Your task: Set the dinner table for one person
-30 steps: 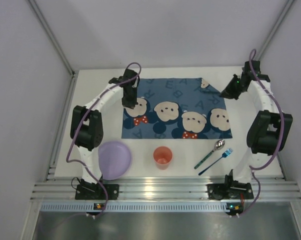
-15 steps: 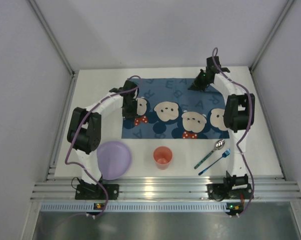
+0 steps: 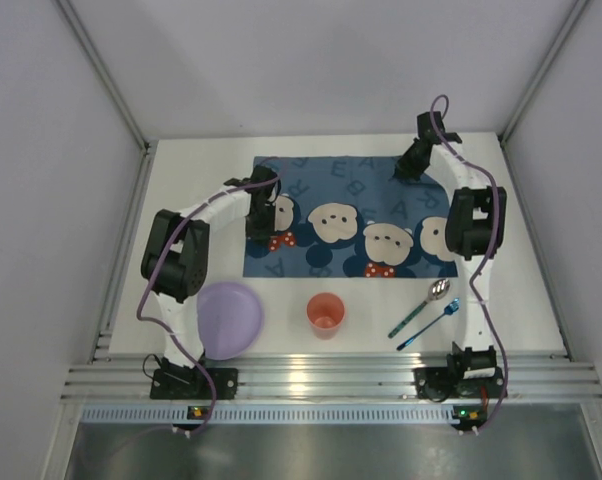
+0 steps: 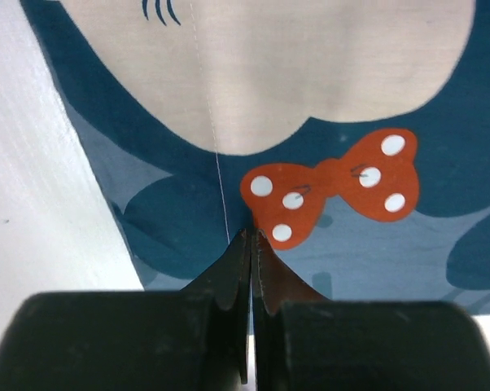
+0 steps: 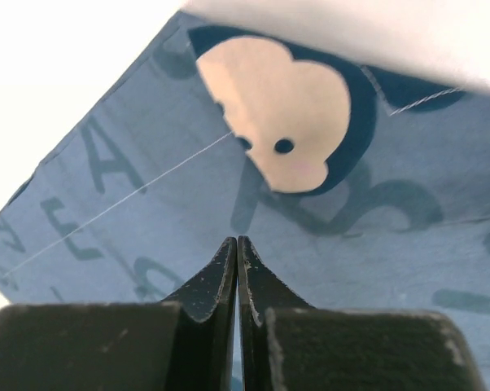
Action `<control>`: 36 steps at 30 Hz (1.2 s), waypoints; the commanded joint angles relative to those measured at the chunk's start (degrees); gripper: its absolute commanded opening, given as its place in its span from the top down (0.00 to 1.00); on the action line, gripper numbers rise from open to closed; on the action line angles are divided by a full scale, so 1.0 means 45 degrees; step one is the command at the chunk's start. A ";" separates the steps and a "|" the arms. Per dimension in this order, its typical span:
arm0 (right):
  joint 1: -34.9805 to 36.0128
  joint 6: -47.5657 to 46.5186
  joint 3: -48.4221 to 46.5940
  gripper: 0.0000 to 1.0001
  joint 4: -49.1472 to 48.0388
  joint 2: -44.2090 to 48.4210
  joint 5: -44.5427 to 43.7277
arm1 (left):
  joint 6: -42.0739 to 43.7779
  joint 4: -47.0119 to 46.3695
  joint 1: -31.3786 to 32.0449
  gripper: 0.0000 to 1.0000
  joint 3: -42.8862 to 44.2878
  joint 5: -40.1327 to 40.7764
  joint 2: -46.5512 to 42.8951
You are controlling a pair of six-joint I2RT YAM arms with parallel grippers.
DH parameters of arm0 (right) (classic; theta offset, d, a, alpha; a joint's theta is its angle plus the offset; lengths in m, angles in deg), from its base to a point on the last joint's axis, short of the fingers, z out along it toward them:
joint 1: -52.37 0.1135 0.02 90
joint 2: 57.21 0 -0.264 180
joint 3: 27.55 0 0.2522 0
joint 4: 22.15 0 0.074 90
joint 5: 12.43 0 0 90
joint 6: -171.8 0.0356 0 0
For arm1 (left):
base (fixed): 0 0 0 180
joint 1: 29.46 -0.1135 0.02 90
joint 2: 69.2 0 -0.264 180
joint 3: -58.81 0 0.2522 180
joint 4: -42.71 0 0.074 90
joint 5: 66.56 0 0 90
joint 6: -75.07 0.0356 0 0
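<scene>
The white dinner table (image 3: 186, 185) carries a blue mouse-print placemat (image 3: 351, 215) at its middle. My left gripper (image 3: 260, 230) is shut, its tips down on the mat's left part. Up close, the left gripper (image 4: 251, 235) touches the cloth (image 4: 172, 212) just short of a red spotted bow (image 4: 334, 191); nothing shows between the fingers. My right gripper (image 3: 409, 168) is shut over the mat's far right corner. In the right wrist view the right gripper (image 5: 236, 239) rests on the blue cloth (image 5: 131, 220) below a mouse face (image 5: 277, 122), with the white table along the top.
Along the near side sit a lilac plate (image 3: 229, 318), an orange cup (image 3: 324, 313), a green-handled spoon (image 3: 421, 305) and a blue fork (image 3: 431, 325). A ribbed aluminium rail (image 3: 321, 375) runs along the near edge. Grey walls enclose the table.
My right arm has swung in from the table's right edge to the placemat's far right corner, and its jaws have closed. The left gripper has stayed on the mat's left part.
</scene>
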 commanded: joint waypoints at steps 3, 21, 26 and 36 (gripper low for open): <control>-0.0221 -0.0392 -0.0880 1.00 0.0812 -0.0757 -0.0791 | -0.0284 0.0227 0.0047 1.00 0.0494 0.0063 0.0755; -0.1920 -0.0958 -0.1426 1.00 0.1165 -0.1148 -0.1162 | 0.0047 0.0715 -0.0011 1.00 0.0670 0.0941 0.1635; -0.2797 -0.1659 -0.2695 0.97 0.1164 -0.1265 -0.1357 | 0.0028 0.0735 -0.0050 1.00 0.0670 0.0941 0.1654; -0.3679 -0.2403 -0.2818 0.00 -0.1157 0.1367 0.0399 | 0.0048 0.0677 -0.0070 1.00 0.1216 0.0805 0.1401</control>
